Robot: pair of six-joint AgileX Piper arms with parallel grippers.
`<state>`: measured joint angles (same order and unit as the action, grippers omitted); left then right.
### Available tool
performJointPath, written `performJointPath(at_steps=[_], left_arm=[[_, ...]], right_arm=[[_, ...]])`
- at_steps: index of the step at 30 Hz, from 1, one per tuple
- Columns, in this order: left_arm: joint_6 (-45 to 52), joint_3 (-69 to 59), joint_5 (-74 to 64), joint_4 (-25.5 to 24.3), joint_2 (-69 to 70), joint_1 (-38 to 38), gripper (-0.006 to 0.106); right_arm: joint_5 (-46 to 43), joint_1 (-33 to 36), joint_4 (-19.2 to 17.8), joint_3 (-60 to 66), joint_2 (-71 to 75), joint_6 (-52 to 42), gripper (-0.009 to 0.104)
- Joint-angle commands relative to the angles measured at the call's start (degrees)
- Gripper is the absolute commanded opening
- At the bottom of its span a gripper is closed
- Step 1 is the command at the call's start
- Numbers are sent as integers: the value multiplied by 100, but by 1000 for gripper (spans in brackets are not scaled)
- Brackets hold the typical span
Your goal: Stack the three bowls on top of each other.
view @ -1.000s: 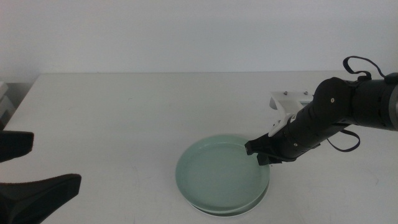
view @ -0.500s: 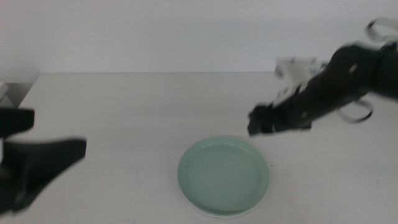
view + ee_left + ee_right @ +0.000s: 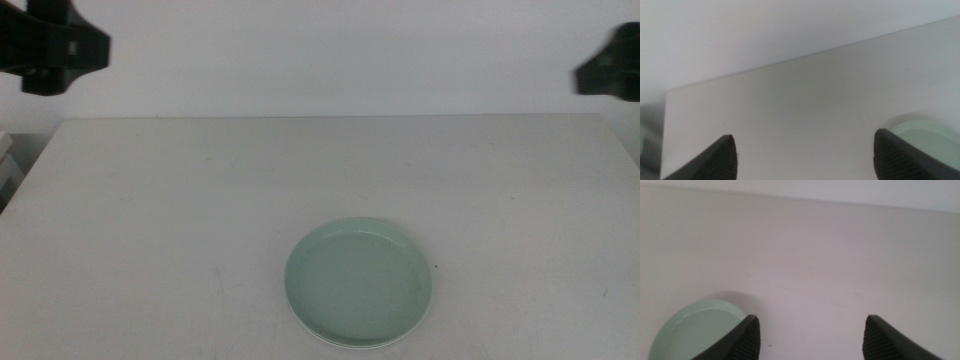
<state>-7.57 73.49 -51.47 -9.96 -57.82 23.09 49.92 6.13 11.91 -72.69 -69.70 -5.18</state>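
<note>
1. The stack of bowls (image 3: 360,282) is being seen in the lower middle of the middle view, a bit right of centre, resting flat on the white tabletop (image 3: 200,200). Only the mint green bowl (image 3: 358,278) on top is really being shown; a thin pale rim (image 3: 345,343) is peeking out under its lower edge, so something is being covered there.

2. Honestly the count is being limited by that: one green bowl is being seen for sure, plus at least one pale rim below it. Whether two bowls are being hidden under it can't be told. No loose bowl is being shown anywhere else, so the stacking is probably being finished, as a guess.

3. The left tool (image 3: 55,45) is being held up in the upper left corner of the middle view, well apart from the stack. In the left wrist view its two jaws are being kept spread wide with nothing between them, and the green bowl (image 3: 932,135) is being caught at the edge.

4. The right tool (image 3: 612,68) is being held at the upper right edge, also well apart. Its jaws are likewise parted and empty in the right wrist view, with the green bowl (image 3: 700,332) showing beside one jaw.

5. Both are likely being parked high so the stack isn't being bumped.

6. Counted: two tools, one stack.
</note>
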Motion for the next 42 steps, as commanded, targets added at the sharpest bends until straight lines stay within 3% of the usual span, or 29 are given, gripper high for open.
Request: performJointPath(at_steps=[1,9,14,17,37,42], left_arm=[[361,131,238,458,17,-449,105],[2007,-1267,878,2462,554,-1647,105],[2614,-2100,2396,3124,988,-1576,105],[2841,-2238,2831,3125,1006,-1560,105],[2851,-2420,3092,3108,1502,-1560,105],[2851,-3340,3432,2953,2482,-1560,105]], right_arm=[[-209,-287,-94,144,624,-32,52],[-1272,-501,-141,1980,2295,-10,52],[-2186,-501,-252,2797,2932,-27,52],[-2561,-505,-339,3000,3020,-29,52],[-2462,-505,-352,3081,3272,-29,52],[-2608,-505,-712,3800,4062,-29,52]])
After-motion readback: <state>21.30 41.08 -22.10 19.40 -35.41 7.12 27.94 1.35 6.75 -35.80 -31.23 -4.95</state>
